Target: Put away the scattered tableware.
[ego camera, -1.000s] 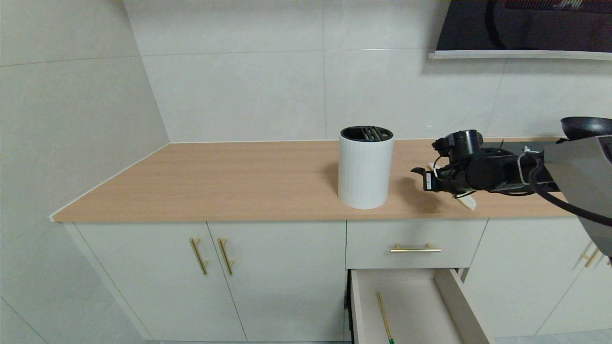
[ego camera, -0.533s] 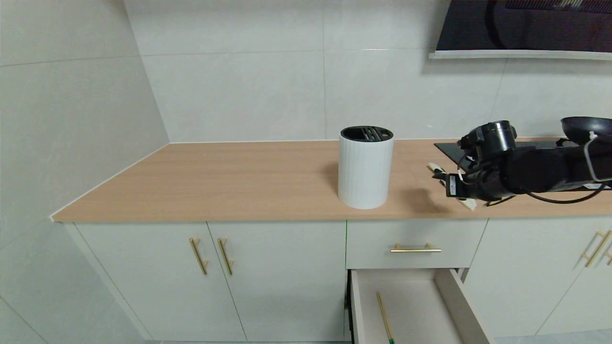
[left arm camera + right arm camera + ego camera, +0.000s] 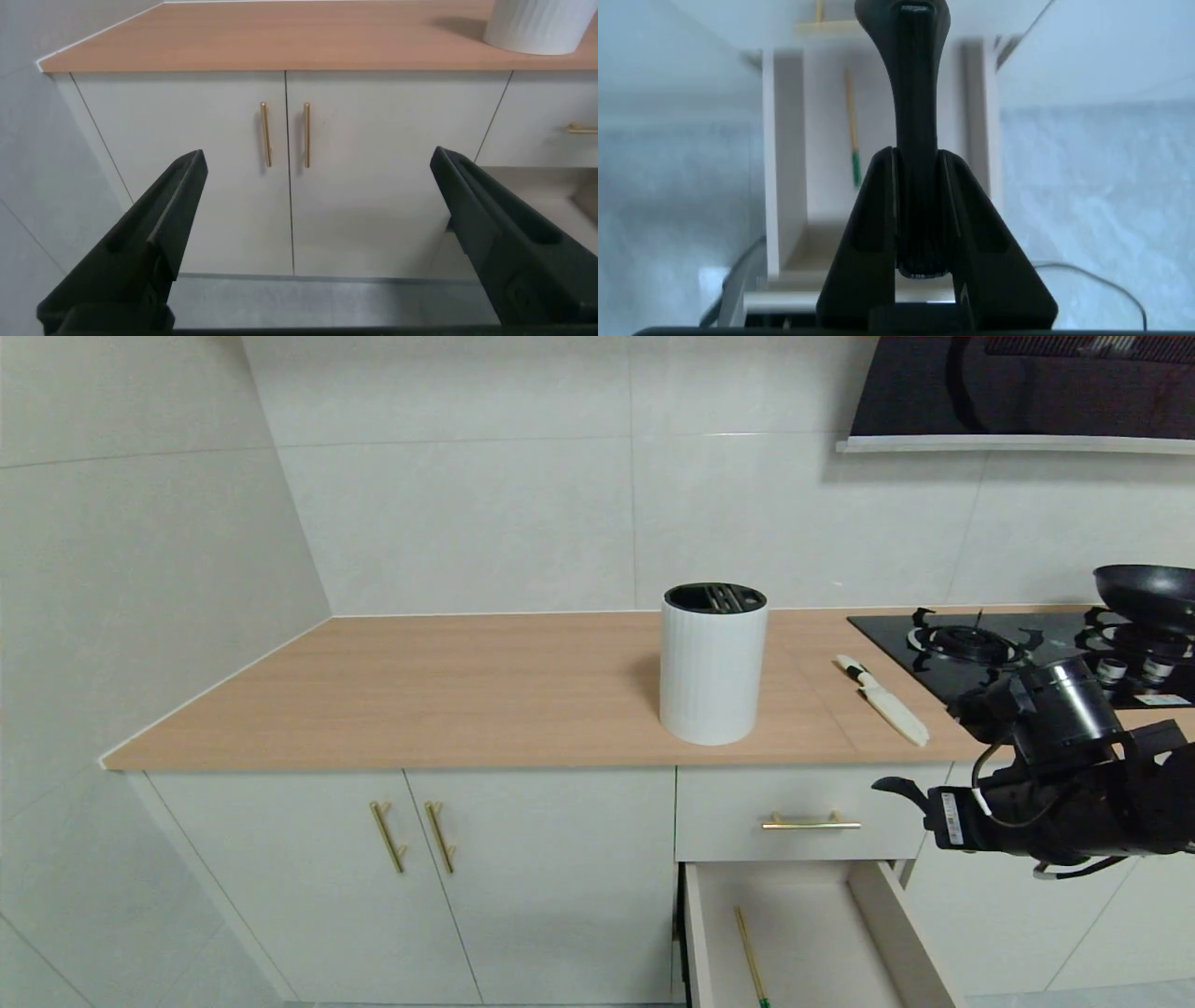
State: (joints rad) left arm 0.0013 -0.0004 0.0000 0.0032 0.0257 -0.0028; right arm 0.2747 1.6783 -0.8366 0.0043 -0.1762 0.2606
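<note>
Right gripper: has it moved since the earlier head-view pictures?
Yes. The right gripper, shut on a black utensil, has moved level from above the countertop to in front of it, farther right of the white holder.

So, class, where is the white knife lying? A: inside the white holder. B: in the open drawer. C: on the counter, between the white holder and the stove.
C: the knife lies flat on the counter, between the holder and the stove.

A gas hob (image 3: 971, 644) is set into the wooden worktop (image 3: 467, 691), with a black pan (image 3: 1144, 586) on its burner. A dark range hood (image 3: 1027, 383) hangs above.
</note>
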